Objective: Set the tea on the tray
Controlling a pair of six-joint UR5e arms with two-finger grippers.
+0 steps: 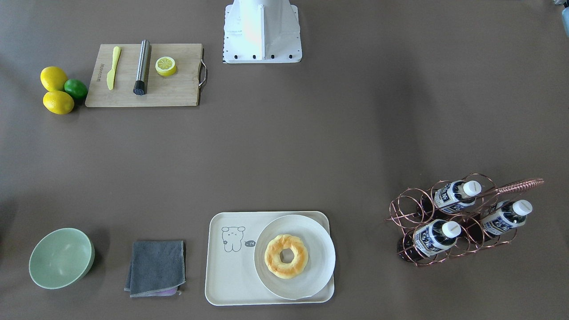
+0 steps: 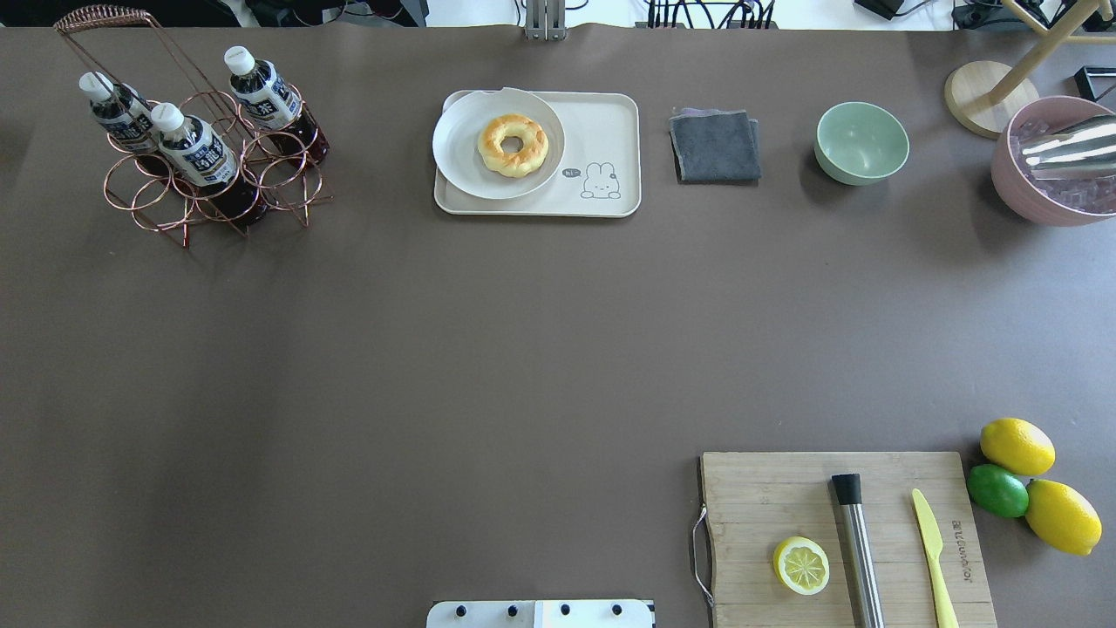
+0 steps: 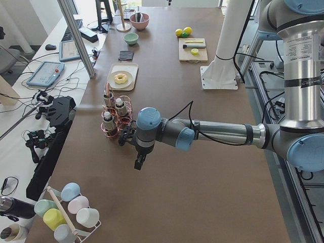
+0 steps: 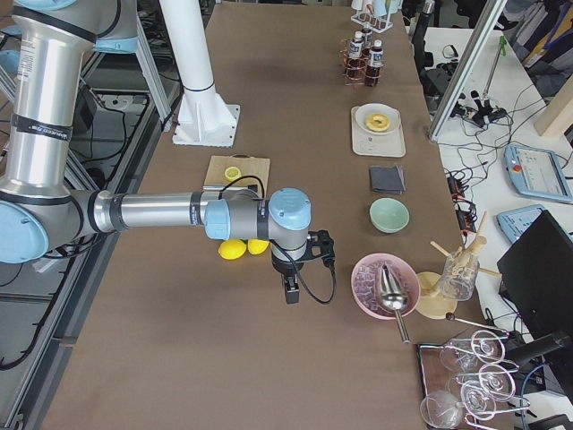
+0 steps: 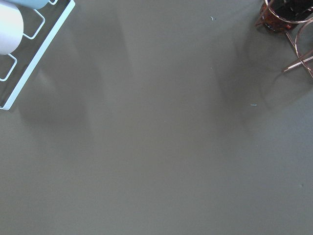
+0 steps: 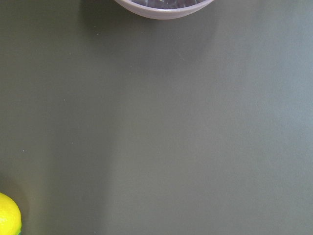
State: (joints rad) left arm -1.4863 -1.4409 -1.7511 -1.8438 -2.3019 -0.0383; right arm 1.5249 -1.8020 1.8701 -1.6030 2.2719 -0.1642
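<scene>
Wide table (image 2: 436, 349) span between racked tea (image 2: 193, 144) and half-free tray (image 2: 610, 118); left tool (image 3: 138, 163), right tool (image 4: 291, 294): opening indiscernible.

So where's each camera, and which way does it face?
Front-facing: across the table, facing robot's base; no arms.
Overhead: behind robot, looking down; base edge only.
Exterior left: left table end; left arm near.
Exterior right: opposite end; right arm near.
Left wrist: down beside copper rack; arm unseen.
Right wrist: down between lemon and pink bowl; arm unseen.
Shared: tray in four exterior views.

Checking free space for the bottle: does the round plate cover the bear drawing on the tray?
No, the plate sits beside the bear drawing, which shows uncovered on the tray.
</scene>
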